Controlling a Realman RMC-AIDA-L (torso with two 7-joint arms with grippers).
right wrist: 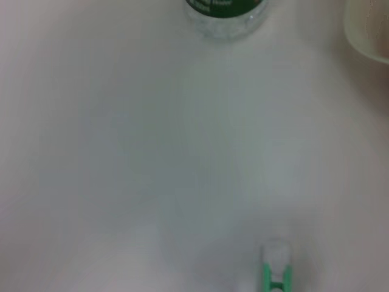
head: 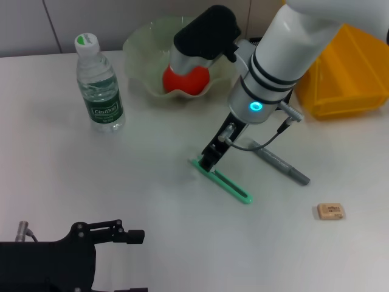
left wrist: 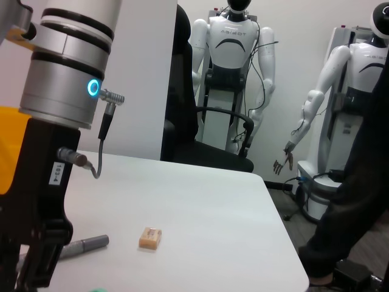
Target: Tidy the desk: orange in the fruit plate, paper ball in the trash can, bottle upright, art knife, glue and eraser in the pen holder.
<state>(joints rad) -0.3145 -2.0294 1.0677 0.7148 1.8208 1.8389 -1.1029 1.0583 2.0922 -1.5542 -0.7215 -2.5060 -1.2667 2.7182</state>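
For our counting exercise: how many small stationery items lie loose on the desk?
3: green art knife under the right gripper, grey glue stick beside it, eraser nearer the robot. Others may be hidden.

Head view: high, angled forward and down over the whole table [head: 152, 201], taking in bottle [head: 99, 85], green art knife [head: 222, 180] and eraser [head: 330, 211]. Left wrist view: low near the table surface, facing sideways across it toward the room, sharing the eraser [left wrist: 151, 238]. Right wrist view: close above the table, looking down, sharing the art knife [right wrist: 275, 274] tip and bottle [right wrist: 226, 13] base.
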